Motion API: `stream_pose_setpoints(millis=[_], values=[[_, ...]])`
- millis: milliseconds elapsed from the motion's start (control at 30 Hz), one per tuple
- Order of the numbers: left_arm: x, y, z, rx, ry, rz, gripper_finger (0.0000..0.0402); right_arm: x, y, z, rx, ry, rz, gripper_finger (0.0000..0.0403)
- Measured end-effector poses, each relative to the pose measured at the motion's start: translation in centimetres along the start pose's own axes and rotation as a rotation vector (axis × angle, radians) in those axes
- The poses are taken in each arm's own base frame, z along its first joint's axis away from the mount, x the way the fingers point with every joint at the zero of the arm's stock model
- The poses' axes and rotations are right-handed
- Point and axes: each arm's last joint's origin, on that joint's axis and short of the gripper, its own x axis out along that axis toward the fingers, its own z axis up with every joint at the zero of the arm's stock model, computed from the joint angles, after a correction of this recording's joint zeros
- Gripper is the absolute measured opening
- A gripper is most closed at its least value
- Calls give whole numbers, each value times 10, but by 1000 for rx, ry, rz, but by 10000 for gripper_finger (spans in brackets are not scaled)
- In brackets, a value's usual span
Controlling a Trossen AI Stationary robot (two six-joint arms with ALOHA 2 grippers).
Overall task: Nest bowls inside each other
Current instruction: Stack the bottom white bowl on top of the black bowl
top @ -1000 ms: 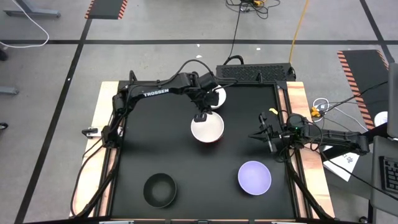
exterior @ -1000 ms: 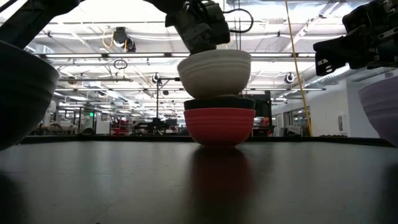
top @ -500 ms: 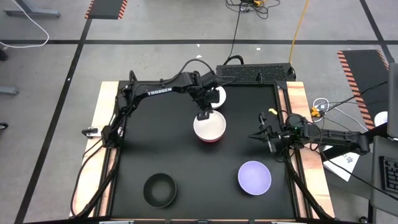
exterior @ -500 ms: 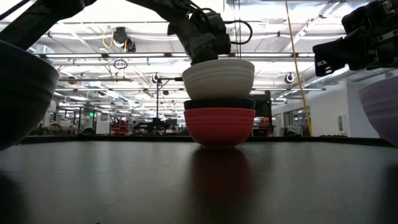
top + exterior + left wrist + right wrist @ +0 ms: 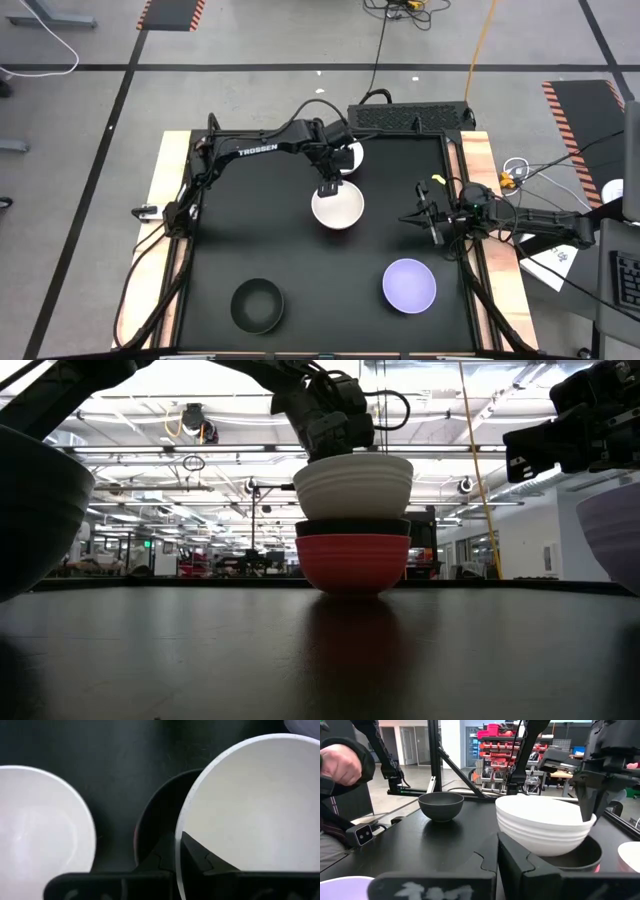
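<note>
At table centre, stack point(image 5: 352, 550) stood: red round plastic bowl point(image 5: 352, 562) at bottom, black bowl point(image 5: 352, 526) nested in it, white ribbed bowl point(image 5: 352, 486) on top, not fully seated. L gripper point(image 5: 327, 187) fingers pinched its rim. R gripper point(image 5: 431, 222) idle right of stack, fingers pressed together.

Left to nest: 2nd white bowl point(image 5: 350, 155) just behind stack, 2nd black point(image 5: 257, 304) and lavender point(image 5: 409, 284) well in front. Count: 2 white, 2 black, 1 red, 1 lavender.

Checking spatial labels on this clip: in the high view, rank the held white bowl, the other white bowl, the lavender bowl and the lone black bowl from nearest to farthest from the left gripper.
1. Held white bowl, pinched at its rim by the left gripper, mid-table.
2. Other white bowl, just behind, at the far edge.
3. Lavender bowl, near right.
4. Lone black bowl, near left; close to the lavender bowl's distance, slightly farther.
</note>
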Motion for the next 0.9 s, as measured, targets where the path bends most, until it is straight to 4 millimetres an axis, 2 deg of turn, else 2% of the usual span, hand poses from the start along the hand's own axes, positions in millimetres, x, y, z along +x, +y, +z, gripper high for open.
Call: stream_pose_setpoints(millis=[633,900], values=[[-1,5,-1,13,11,51,5,0,0,0,1,1,0,0],[22,13,-8,2,67,33,5,0,0,-1,7,6,0,0]])
